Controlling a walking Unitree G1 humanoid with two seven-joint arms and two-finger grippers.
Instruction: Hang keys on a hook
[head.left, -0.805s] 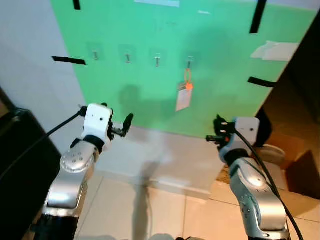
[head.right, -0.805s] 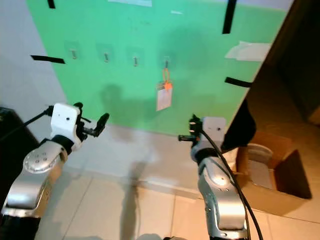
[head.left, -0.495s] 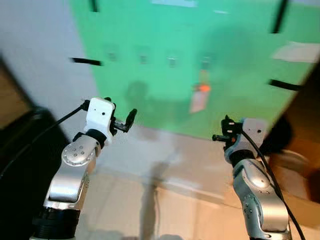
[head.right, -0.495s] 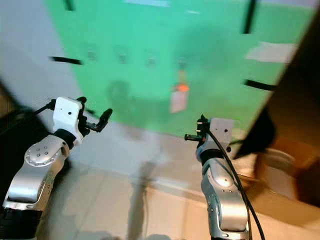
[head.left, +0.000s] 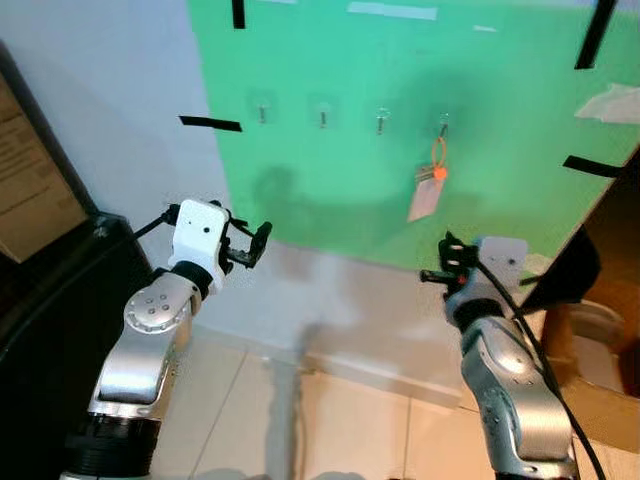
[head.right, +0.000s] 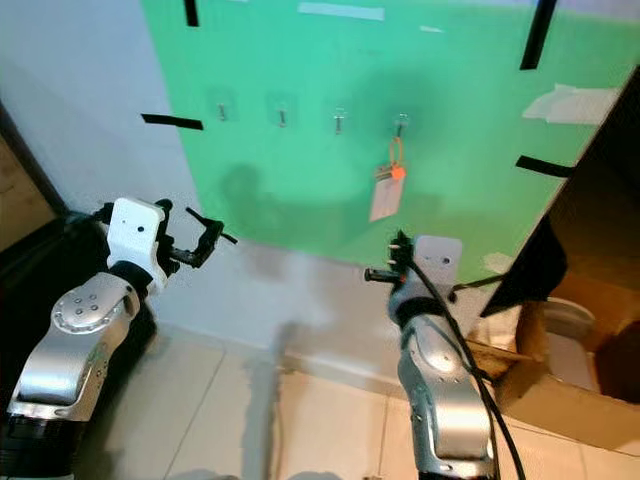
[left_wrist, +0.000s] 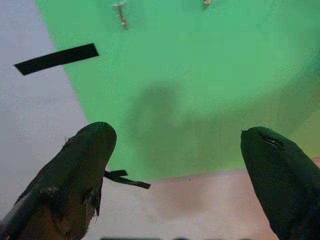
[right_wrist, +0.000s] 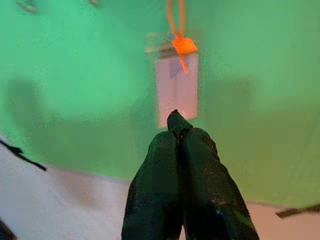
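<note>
Eye views: I see the white key tag on its orange loop (head.left: 430, 185) already hanging from the rightmost small metal hook (head.left: 443, 125) on the green wall panel (head.right: 300, 170).

Left wrist: left gripper (left_wrist: 177, 170) fingers apart, holding nothing.

Right wrist: right gripper (right_wrist: 184, 137) fingers pressed together, empty, pointing at the tag. I judge hanging done; next, retreat.

Both arms are up in front with elbows bent, forearms angled up and forward. The left gripper (head.left: 258, 243) has its two black fingers (left_wrist: 85, 165) spread wide apart. The right gripper (head.left: 432, 274) has its fingers (right_wrist: 165, 185) pressed tight together, holding nothing.
</note>
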